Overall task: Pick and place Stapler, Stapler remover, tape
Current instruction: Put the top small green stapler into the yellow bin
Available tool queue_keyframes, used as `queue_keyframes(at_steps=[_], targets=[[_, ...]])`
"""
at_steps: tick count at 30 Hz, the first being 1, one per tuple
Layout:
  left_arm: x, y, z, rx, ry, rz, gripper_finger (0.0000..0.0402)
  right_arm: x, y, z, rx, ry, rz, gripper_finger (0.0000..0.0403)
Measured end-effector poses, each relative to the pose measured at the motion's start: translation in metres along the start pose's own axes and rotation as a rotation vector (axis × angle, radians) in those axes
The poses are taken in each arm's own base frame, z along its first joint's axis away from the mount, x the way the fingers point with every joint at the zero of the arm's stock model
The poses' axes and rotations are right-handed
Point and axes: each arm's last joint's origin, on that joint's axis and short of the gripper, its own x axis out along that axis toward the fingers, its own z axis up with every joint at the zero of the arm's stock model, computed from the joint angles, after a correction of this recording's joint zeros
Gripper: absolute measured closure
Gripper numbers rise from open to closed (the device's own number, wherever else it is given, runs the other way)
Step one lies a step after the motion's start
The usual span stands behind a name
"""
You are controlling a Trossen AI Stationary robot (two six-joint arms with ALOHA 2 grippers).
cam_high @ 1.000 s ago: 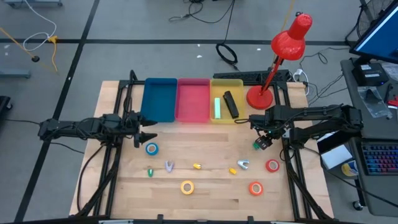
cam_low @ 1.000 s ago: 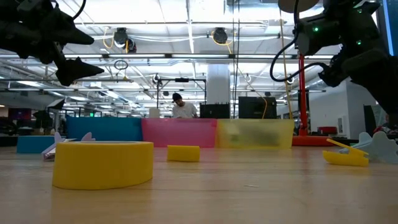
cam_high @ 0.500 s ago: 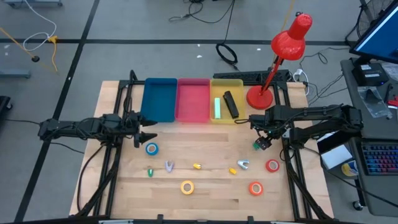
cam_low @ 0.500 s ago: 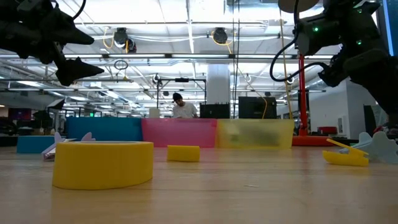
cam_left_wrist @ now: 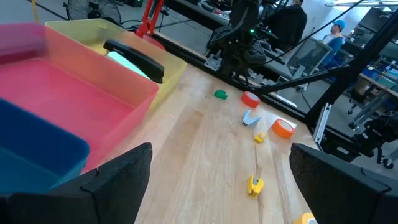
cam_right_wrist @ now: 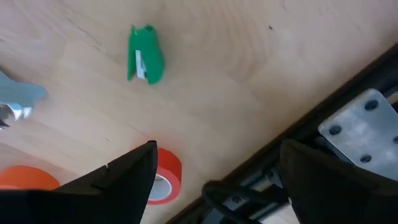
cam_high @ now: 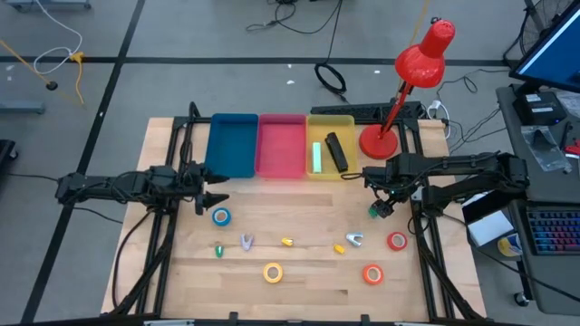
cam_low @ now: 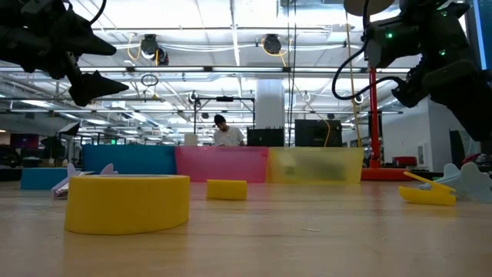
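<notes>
Above the surface (cam_high: 299,272), I see my right tool (cam_high: 382,193) open over a green stapler remover (cam_right_wrist: 144,55); my left tool (cam_high: 210,188) waits open near blue tape (cam_high: 221,216).

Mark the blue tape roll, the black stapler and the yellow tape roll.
blue tape roll (cam_high: 221,216): high view, on its ring.
black stapler (cam_high: 336,152): high view, middle of its body.
yellow tape roll (cam_low: 127,202): low view, on its outer side wall.

I saw a black stapler (cam_high: 336,152) lying inside the yellow bin (cam_high: 349,121); blue (cam_high: 221,216), yellow (cam_high: 273,272), red (cam_high: 397,241) and orange (cam_high: 372,273) tape rolls lay flat nearer me.
</notes>
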Motion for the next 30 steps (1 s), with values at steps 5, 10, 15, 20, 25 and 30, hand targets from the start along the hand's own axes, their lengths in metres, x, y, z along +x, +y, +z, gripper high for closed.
queue_keyframes(at_steps=[5, 10, 15, 20, 25, 30], targets=[[0.000, 0.000, 0.000, 0.000, 0.000, 0.000, 0.0031, 0.000, 0.004, 0.004, -0.007, -0.043, 0.038, 0.0071], [0.000, 0.000, 0.000, 0.000, 0.000, 0.000, 0.0029, -0.001, 0.007, 0.008, -0.011, -0.082, 0.073, 0.0073], [0.000, 0.000, 0.000, 0.000, 0.000, 0.000, 0.0030, -0.001, 0.009, 0.010, 0.055, -0.099, 0.094, 0.0071], [0.000, 0.000, 0.000, 0.000, 0.000, 0.000, 0.0034, -0.001, 0.012, 0.013, 0.051, -0.137, 0.131, 0.0074], [0.000, 0.000, 0.000, 0.000, 0.001, 0.000, 0.0028, 0.014, 0.012, 0.016, 0.048, -0.153, 0.149, 0.0072], [0.000, 0.000, 0.000, 0.000, 0.001, 0.001, 0.0031, 0.034, 0.010, 0.016, 0.068, -0.139, 0.174, 0.0074]])
